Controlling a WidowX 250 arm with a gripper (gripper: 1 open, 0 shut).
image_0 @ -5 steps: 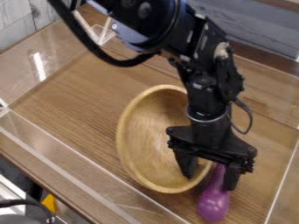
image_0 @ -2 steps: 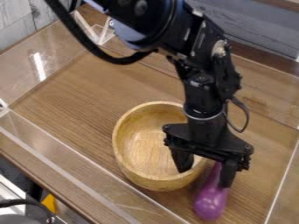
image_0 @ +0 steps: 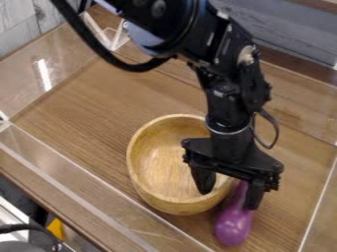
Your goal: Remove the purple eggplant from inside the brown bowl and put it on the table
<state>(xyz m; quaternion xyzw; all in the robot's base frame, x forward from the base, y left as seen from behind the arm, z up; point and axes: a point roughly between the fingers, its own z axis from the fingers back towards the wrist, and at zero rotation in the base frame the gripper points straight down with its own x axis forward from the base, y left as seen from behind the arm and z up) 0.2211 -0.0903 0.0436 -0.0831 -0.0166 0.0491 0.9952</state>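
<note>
- wood-grain tabletop (image_0: 93,108) fenced by clear acrylic walls (image_0: 53,59), with only the task's things on it.
- the brown bowl (image_0: 165,162) sits toward the near right part of the tabletop and looks empty inside.
- the purple eggplant (image_0: 234,224) lies on the tabletop just outside the bowl's right near rim, close to the near right corner; whether it touches the rim i cannot tell.
- the gripper (image_0: 232,187) points down over the bowl's right rim and the eggplant's upper end, jaws spread wide and holding nothing, though the dark fingers partly hide the eggplant's tip.
- judged from this, the placing step is at its end: the eggplant is out of the bowl and down on the tabletop, released.
- the next move calls for lifting the arm straight up and clear, so that the jaws do not brush the eggplant or catch the bowl's rim.
- risk as i see it: the eggplant is rounded and glossy, so a nudge could roll it toward the acrylic wall.
</note>
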